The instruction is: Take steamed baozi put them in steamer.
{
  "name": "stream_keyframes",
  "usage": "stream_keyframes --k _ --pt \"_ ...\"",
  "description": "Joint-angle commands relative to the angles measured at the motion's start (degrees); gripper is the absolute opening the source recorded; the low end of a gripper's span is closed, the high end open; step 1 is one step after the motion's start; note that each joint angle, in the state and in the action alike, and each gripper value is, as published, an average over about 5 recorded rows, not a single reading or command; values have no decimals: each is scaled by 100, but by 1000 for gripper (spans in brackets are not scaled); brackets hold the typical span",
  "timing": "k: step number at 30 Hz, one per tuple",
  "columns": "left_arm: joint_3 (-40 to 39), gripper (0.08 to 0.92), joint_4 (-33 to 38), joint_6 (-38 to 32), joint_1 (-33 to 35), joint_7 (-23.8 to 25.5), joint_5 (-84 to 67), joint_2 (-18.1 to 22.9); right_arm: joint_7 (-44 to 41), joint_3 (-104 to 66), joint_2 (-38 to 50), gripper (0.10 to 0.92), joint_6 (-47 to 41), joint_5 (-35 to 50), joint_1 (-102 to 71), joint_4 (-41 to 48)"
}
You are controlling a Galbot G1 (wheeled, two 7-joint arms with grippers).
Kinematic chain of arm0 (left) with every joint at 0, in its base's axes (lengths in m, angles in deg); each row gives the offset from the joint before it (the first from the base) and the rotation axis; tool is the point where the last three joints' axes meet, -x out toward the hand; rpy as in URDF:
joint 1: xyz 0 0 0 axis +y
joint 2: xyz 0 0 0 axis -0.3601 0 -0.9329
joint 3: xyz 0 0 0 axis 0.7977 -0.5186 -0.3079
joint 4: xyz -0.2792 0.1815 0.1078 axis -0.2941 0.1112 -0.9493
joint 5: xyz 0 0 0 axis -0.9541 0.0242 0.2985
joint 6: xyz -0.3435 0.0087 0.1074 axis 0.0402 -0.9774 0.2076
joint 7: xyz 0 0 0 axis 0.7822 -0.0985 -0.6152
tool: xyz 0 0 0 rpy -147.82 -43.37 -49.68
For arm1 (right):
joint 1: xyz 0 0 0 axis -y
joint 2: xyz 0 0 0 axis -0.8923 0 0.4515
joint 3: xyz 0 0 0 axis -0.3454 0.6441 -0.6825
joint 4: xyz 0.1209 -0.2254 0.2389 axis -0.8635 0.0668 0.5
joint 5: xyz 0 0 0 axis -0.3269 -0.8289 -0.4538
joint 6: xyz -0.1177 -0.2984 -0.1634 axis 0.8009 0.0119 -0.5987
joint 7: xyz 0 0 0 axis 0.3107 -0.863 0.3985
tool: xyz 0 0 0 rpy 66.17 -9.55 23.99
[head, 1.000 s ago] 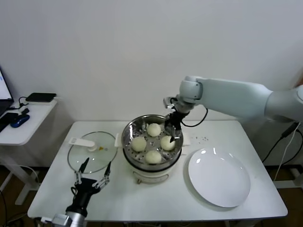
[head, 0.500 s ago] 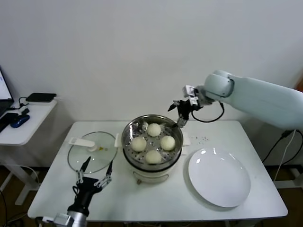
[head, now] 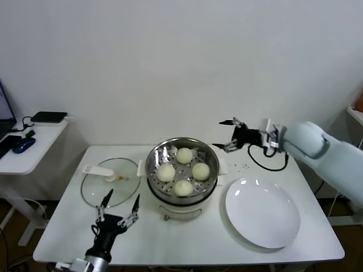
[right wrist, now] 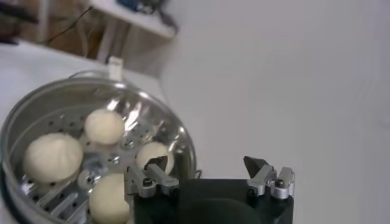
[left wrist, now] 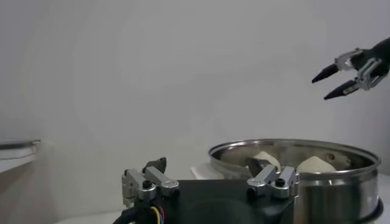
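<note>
Pale-blue arm; black hand (cabled)

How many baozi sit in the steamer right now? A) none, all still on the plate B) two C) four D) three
C: the head view shows four baozi on the perforated tray inside the steamer, and the plate holds none; the right claw is open and empty, off to the steamer's right.
</note>
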Motion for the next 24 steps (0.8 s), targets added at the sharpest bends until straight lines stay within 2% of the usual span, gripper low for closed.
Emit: stream_keyframes --k 1,13,24 --pt "-90 823 25 -7 55 -15 167 105 1295 -5400 -154 823 609 -462 -5572 -1040" --pt "-22 823 2 41 11 -46 147 188 1616 -6753 -2180 823 1663 -1016 -7261 -1283" --pt "95 823 -68 59 -30 -52 42 174 1585 -6994 -3297 823 2051 -1120 -7876 -1341"
